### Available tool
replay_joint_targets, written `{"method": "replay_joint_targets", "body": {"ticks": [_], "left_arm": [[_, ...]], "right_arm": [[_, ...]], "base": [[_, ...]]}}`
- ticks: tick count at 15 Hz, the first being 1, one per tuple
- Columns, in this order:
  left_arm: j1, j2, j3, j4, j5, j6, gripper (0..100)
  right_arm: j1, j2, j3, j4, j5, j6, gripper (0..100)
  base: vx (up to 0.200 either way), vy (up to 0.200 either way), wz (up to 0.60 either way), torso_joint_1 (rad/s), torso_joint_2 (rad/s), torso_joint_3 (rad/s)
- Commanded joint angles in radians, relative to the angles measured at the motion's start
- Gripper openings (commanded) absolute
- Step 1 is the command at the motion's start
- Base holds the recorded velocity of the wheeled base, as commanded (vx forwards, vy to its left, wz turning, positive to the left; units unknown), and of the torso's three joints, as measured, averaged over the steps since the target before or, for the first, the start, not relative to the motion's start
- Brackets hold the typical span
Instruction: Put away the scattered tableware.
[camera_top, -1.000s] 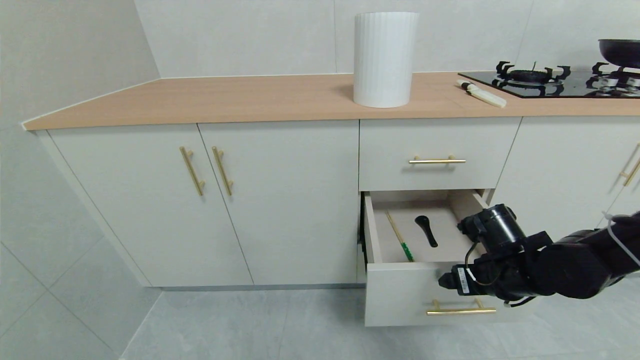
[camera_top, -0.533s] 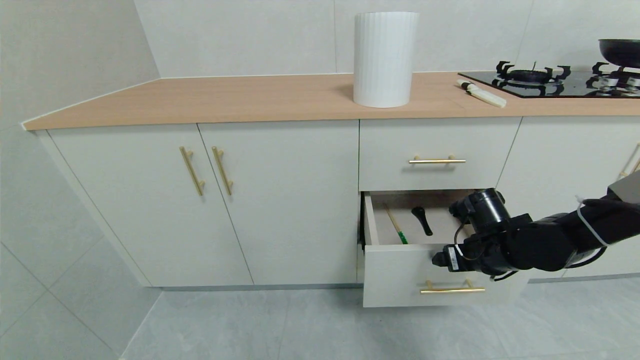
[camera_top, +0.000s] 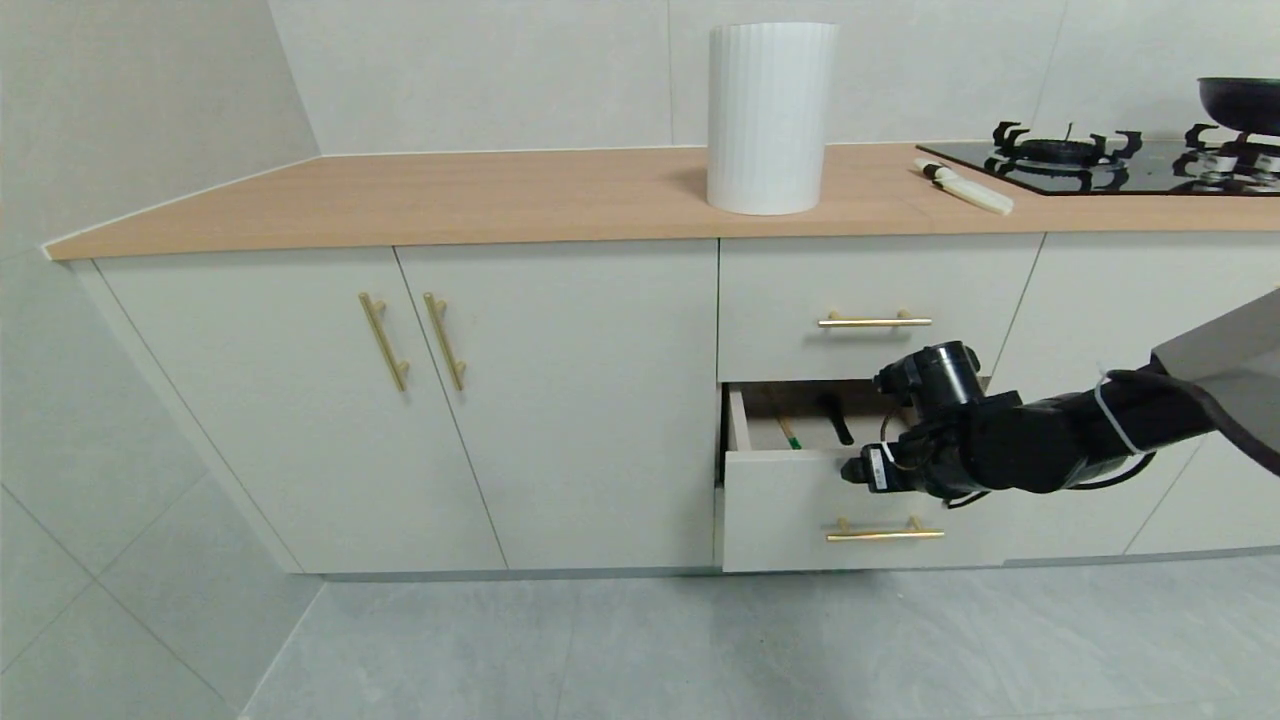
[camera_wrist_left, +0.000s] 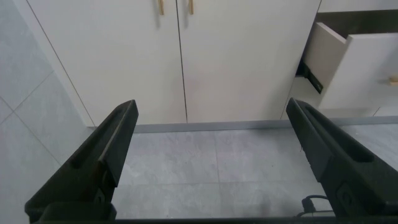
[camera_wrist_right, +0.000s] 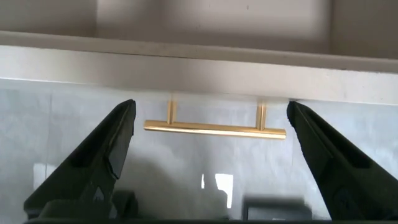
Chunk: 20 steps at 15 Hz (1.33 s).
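Tableware: a black spoon (camera_top: 832, 418) and a pair of chopsticks (camera_top: 787, 431) lie side by side inside the lower drawer (camera_top: 780, 505), visible through the gap at its top.
Right fingers (camera_wrist_right: 102, 158): spread wide and grasping nothing, at the drawer front just above its brass handle (camera_wrist_right: 214, 129). Whether they touch the front I cannot tell.
Left fingers (camera_wrist_left: 106, 149): released and empty, low over the floor (camera_wrist_left: 205, 168), facing the cupboard doors (camera_wrist_left: 180, 56), well apart from the drawer.
Drawer: still well out, roughly half open.
Step in hand: by my judgement, closing the drawer on the stored pieces.
Doing it well: press square on and near the middle of the front so it runs straight. Slow down near the end so the spoon and chopsticks do not slide. Keep the fingers below the gap under the upper drawer (camera_top: 870, 300).
Tabletop (camera_top: 450, 195): carries a white ribbed canister (camera_top: 770, 118) and, near the hob (camera_top: 1100, 160), a pale utensil (camera_top: 963, 187) that may be left to store.
Writing: a small white tag on the right wrist, its print too small to read.
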Motion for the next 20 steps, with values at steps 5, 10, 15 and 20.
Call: {"method": "replay_joint_targets", "body": {"ticks": [5, 10, 15, 20], "left_arm": [[0.0, 0.001, 0.0, 0.0, 0.0, 0.0, 100], [0.0, 0.001, 0.0, 0.0, 0.0, 0.0, 100], [0.0, 0.001, 0.0, 0.0, 0.0, 0.0, 100], [0.0, 0.001, 0.0, 0.0, 0.0, 0.0, 100]], "right_arm": [[-0.024, 0.107, -0.173, 0.0, 0.004, -0.038, 100], [-0.056, 0.18, -0.25, -0.023, 0.005, -0.034, 100], [-0.062, 0.219, -0.25, -0.13, 0.001, -0.032, 100], [-0.076, 0.254, -0.253, -0.217, 0.001, -0.034, 100]], "base": [[0.0, 0.0, 0.0, 0.0, 0.0, 0.0], [0.0, 0.0, 0.0, 0.0, 0.0, 0.0], [0.0, 0.0, 0.0, 0.0, 0.0, 0.0], [0.0, 0.0, 0.0, 0.0, 0.0, 0.0]]}}
